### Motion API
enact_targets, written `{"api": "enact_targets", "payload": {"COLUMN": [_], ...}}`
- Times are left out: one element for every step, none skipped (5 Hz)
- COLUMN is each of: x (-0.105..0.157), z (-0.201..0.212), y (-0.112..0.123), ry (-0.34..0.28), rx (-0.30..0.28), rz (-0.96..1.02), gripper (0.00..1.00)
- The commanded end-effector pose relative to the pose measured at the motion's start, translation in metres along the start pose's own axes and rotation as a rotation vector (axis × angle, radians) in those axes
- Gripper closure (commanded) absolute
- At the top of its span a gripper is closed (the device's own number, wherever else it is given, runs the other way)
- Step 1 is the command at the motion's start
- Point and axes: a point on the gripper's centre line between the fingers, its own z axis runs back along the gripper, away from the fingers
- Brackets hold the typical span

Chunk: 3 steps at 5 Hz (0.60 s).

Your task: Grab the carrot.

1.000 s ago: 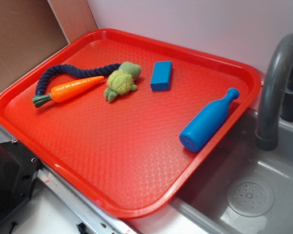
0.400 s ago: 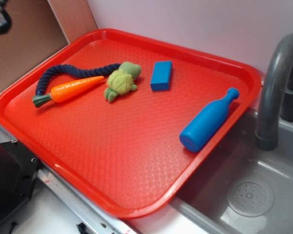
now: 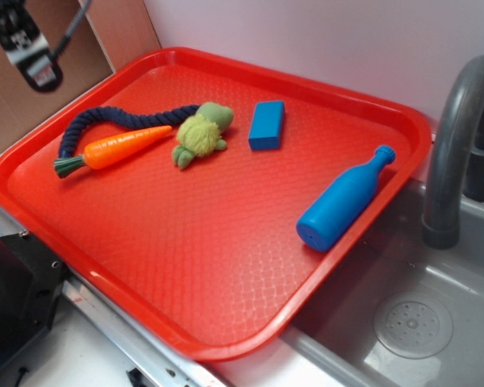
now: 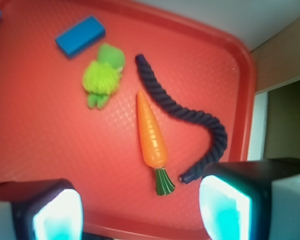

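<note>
The carrot (image 3: 121,148) (image 4: 151,133) lies flat near the left end of the red tray (image 3: 226,266), its green top (image 4: 164,181) toward the tray's left rim and its tip toward the plush toy. In the exterior view only part of my gripper (image 3: 28,48) shows at the top left corner, high above the tray's edge and apart from the carrot. Seen from the wrist, my gripper (image 4: 140,212) is open, both pads wide apart, nothing between them; the carrot lies ahead on the tray below.
A dark blue braided rope (image 3: 117,121) (image 4: 190,112) curves right behind the carrot. A fuzzy green plush toy (image 3: 200,133) (image 4: 104,77) sits at the carrot's tip. A blue block (image 3: 267,125) and a blue bottle (image 3: 343,199) lie further right. A grey sink and faucet (image 3: 456,145) stand right of the tray.
My gripper has come into the exterior view at the top left and moved down and right toward the tray. The objects on the tray have not moved.
</note>
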Motion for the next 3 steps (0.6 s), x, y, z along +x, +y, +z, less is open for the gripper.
{"api": "enact_targets", "payload": {"x": [0.009,0.01,0.011], "z": [-0.034,-0.054,-0.074], "y": [0.01,0.011,0.013], "ry": [0.02,0.047,0.081], "rx": [0.104,0.146,0.13], "rz": [0.002,-0.007,-0.029], "gripper": [0.0,0.0,0.0]}}
